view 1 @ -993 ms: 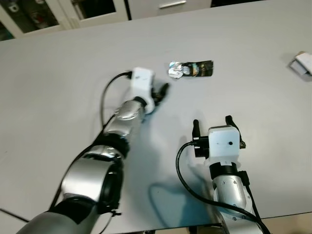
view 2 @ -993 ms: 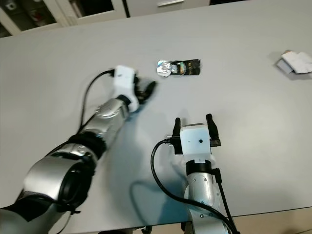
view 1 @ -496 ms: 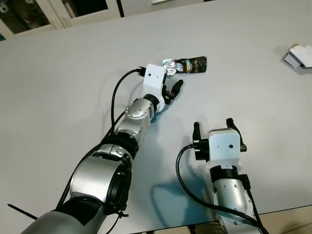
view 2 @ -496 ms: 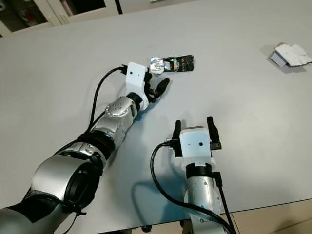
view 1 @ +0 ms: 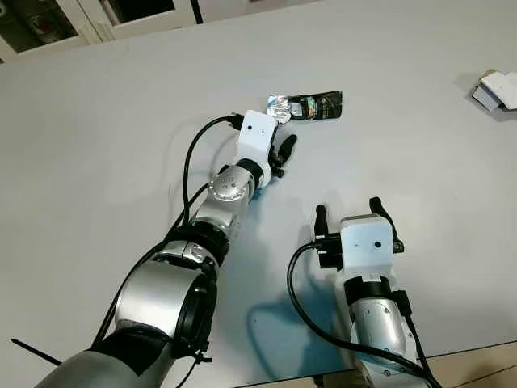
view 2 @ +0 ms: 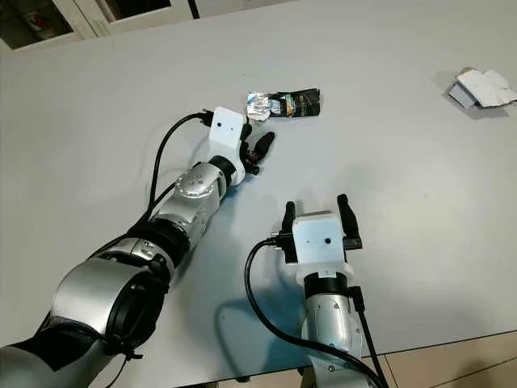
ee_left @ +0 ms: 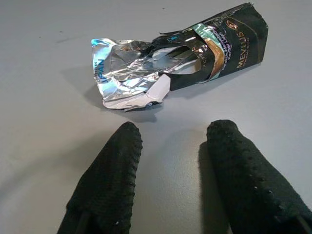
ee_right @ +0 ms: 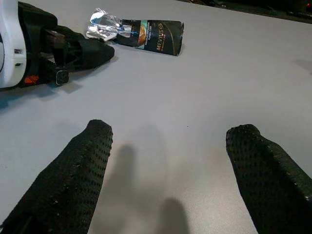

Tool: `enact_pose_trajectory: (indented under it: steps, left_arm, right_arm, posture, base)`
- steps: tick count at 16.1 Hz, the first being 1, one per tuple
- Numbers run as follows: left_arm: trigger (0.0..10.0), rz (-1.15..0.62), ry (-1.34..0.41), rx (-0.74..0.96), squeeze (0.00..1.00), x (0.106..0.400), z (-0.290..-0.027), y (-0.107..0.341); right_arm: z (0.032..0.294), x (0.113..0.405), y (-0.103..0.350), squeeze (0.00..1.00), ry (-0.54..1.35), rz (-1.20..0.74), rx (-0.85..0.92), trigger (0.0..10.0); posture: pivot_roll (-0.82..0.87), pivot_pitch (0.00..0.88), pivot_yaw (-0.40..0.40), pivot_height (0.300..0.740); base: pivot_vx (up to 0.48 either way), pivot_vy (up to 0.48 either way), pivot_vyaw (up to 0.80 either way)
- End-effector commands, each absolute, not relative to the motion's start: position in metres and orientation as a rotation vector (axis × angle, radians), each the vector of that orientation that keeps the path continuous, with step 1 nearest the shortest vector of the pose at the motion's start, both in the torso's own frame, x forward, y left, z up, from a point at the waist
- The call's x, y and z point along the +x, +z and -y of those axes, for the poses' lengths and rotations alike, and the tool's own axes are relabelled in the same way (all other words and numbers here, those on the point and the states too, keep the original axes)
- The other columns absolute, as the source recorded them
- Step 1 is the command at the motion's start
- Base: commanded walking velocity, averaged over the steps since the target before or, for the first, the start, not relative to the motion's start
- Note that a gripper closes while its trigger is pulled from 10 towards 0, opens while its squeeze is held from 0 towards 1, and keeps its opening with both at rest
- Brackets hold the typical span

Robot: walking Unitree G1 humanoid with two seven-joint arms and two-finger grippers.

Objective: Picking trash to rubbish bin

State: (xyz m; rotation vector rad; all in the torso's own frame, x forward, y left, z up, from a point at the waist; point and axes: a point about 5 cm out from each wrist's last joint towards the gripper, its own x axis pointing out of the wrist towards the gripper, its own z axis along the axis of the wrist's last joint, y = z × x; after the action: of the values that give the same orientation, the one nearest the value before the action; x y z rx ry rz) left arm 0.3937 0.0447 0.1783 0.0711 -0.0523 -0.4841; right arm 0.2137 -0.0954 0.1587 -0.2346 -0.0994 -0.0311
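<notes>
On the plain grey table (view 1: 97,121), the left gripper (ee_left: 170,146), fingers parted, is lining up just short of the crumpled black-and-foil cigarette pack (ee_left: 195,53), ready to pinch; the right gripper (ee_right: 170,161) is idling wide open.

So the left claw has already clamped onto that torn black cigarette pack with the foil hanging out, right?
Not quite. The left claw is open and stops short of the torn black cigarette pack; bare table lies between them, as the left wrist view shows. The foil does hang out of it.
</notes>
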Motion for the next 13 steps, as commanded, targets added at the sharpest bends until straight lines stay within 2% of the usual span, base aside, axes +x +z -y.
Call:
enact_pose_trajectory:
  steps: [1, 8, 13]
  left_arm:
    - [0.0, -0.054, -0.493, 0.081, 0.0, 0.386, -0.045, 0.151]
    - [0.0, -0.037, -0.554, 0.03, 0.0, 0.384, -0.036, 0.156]
    - [0.0, 0.059, -0.672, -0.056, 0.0, 0.38, -0.031, 0.166]
  right_arm:
    - [0.086, 0.209, 0.162, 0.0, -0.027, 0.095, -0.192, 10.0]
    - [0.085, 0.21, 0.162, 0.0, -0.027, 0.097, -0.194, 10.0]
    - [0.093, 0.216, 0.16, 0.0, -0.05, 0.102, -0.213, 10.0]
  posture:
    - [-0.16, 0.332, 0.132, 0.74]
    - [-0.15, 0.333, 0.137, 0.74]
    - [-0.11, 0.302, 0.126, 0.74]
  base:
    - [0.0, 0.0, 0.0]
    - [0.0, 0.0, 0.0]
    - [0.0, 0.0, 0.0]
